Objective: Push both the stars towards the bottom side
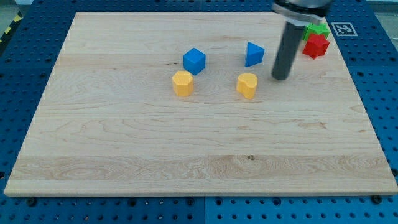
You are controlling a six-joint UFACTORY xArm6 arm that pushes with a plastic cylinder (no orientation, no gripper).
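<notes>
A red star block (316, 46) lies near the view's top right corner of the wooden board (124, 143). A green star block (319, 29) sits just above it, touching it and partly hidden by the arm. My tip (281, 77) rests on the board to the lower left of the red star, apart from it. It stands to the right of the blue triangular block (254, 54) and the yellow heart block (247, 85).
A blue cube (194, 60) and a yellow hexagonal block (182, 83) sit left of centre in the upper half. A blue pegboard table (25, 74) surrounds the board. A printed marker tag (342, 28) lies past the top right corner.
</notes>
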